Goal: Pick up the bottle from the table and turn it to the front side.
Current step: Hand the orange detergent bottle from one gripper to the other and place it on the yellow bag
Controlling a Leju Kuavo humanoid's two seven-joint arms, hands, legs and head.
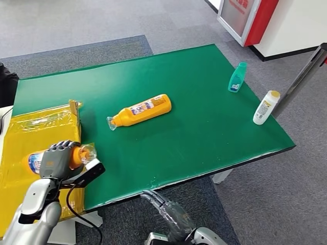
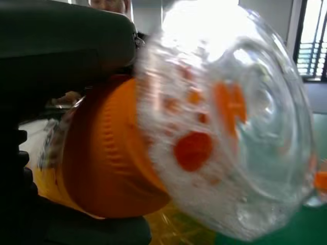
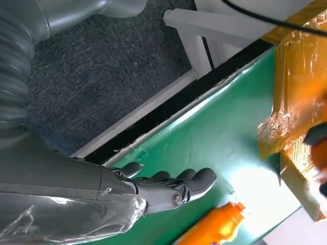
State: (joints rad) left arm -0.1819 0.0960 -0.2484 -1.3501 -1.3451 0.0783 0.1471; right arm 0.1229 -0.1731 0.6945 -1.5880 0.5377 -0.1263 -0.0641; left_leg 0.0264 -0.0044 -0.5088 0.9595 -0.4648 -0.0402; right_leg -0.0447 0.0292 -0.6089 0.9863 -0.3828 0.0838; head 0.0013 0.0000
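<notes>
Green table (image 1: 200, 127), two orange bottles with clear caps: one held (image 1: 79, 154), one lying (image 1: 141, 111); teal bottle (image 1: 237, 77), white bottle with yellow cap (image 1: 265, 107), shiny yellow-wrapped box (image 1: 34, 133), grey carpet (image 1: 77, 20)

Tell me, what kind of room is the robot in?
Probably a test or demo room in an office-like building, not a home. There is grey carpet, a green table with bottles laid out for practice, like the orange bottle, and a red and white display stand.
</notes>
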